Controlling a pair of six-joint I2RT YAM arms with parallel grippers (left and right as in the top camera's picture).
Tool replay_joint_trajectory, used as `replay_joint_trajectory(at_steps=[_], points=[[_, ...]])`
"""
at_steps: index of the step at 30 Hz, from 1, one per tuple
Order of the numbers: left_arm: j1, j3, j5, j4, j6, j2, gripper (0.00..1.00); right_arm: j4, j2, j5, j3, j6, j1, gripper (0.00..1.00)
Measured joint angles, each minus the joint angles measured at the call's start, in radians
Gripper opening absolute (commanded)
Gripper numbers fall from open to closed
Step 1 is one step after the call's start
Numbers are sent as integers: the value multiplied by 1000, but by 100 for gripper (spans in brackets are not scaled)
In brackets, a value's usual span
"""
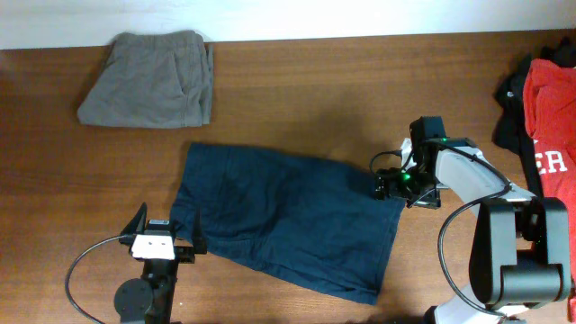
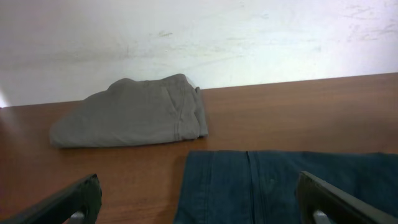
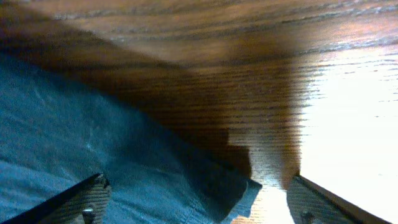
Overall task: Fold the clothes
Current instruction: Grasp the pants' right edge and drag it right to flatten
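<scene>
The dark navy-blue shorts (image 1: 288, 216) lie spread flat across the middle of the table, one of the clothes in view. My left gripper (image 1: 166, 230) stands open at their lower left edge; in the left wrist view its fingers straddle that edge (image 2: 198, 177) and the navy cloth (image 2: 280, 186) fills the lower right. My right gripper (image 1: 381, 177) sits low at the shorts' upper right corner, open. In the right wrist view that corner of the navy cloth (image 3: 245, 190) lies between the wide-apart fingers (image 3: 198, 182), not pinched.
Folded grey shorts (image 1: 148, 79) (image 2: 134, 112) rest at the back left by the white wall. A red shirt (image 1: 551, 126) and a black garment (image 1: 513, 94) are piled at the right edge. A cable (image 1: 79, 265) loops beside the left arm's base.
</scene>
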Motion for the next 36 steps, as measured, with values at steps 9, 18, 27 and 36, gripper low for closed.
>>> replay_joint_trajectory(at_steps=[9,18,27,36], points=[[0,0,0,0,0,0,99,10,0,-1,-2,13,0,54],[0,0,0,0,0,0,99,25,0,0,-2,29,-1,12],[0,0,0,0,0,0,99,180,0,-4,-3,45,-1,4],[0,0,0,0,0,0,99,399,0,55,-3,86,-1,4]])
